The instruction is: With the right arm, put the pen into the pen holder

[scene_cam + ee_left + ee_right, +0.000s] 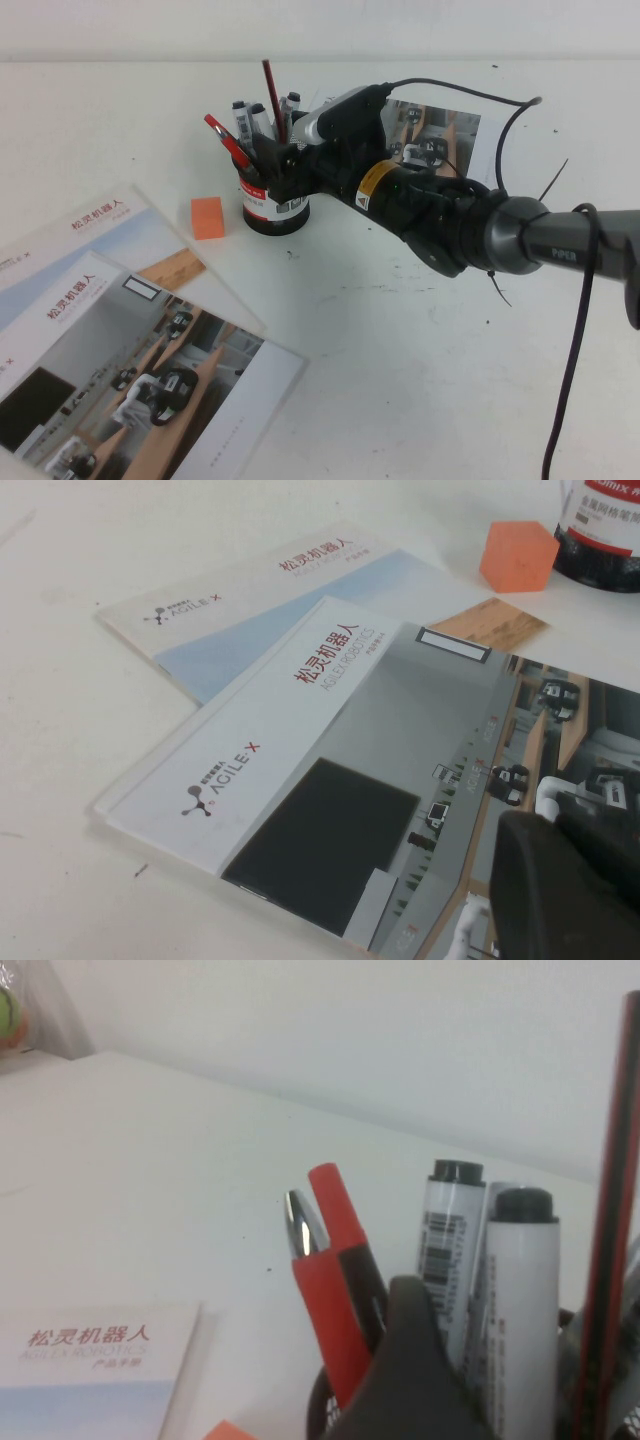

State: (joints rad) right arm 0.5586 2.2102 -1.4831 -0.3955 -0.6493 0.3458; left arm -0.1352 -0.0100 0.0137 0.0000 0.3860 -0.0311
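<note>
Pen (228,143) in pen holder (274,205), far desk edge; my right gripper (285,165) at rim, grip untellable; left gripper (560,890) near edge, untellable; withdrawal may topple holder.

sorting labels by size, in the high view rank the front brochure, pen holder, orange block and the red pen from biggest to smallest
1. front brochure, though it lies nearest the camera
2. pen holder
3. orange block and pen: similar visible area, unranked

The right gripper is at the holder; the left gripper hangs over the brochures.
</note>
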